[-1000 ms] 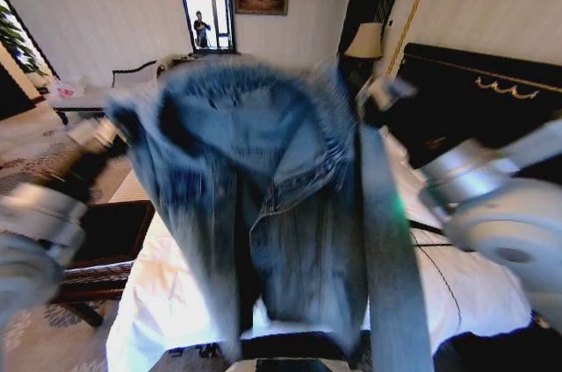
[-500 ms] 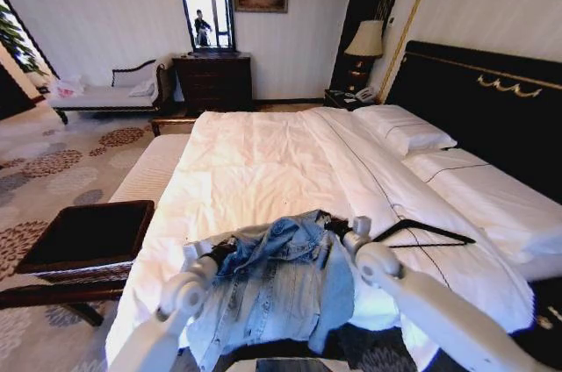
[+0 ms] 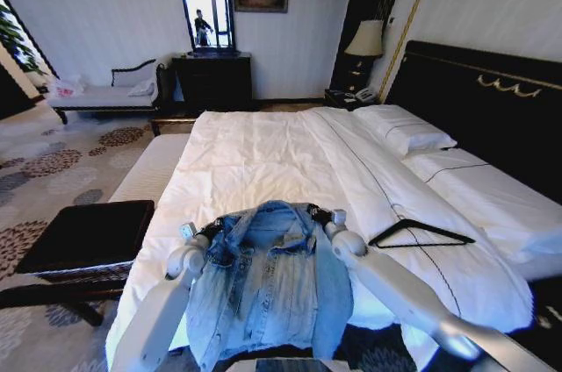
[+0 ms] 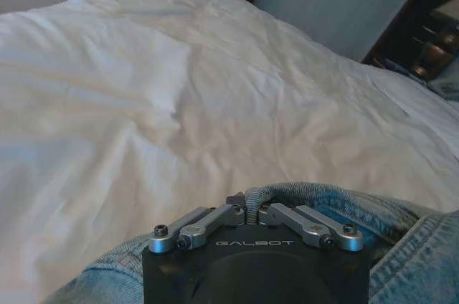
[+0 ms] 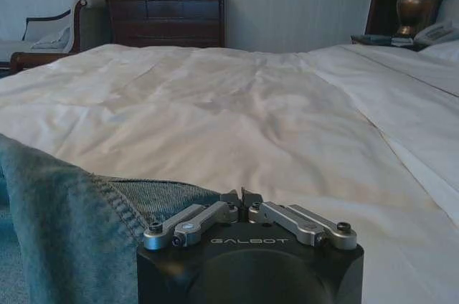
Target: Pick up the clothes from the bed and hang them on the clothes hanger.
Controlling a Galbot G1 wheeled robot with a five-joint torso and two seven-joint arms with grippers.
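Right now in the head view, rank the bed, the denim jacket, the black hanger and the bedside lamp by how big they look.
1. Bed, largest by far.
2. Denim jacket, though it is nearest the camera, so it looks bigger.
3. Hanger and lamp look alike in size; the lamp stands farther off, so I won't rank them.

soft daylight, sharp centre, wide-angle bending at edges

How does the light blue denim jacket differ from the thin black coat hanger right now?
The light blue denim jacket is held at its shoulders by the left gripper and right gripper; the thin black coat hanger lies free, ungripped. The jacket drapes over the near side of the white bed; the hanger lies flat near the pillows. Both are on the bed.
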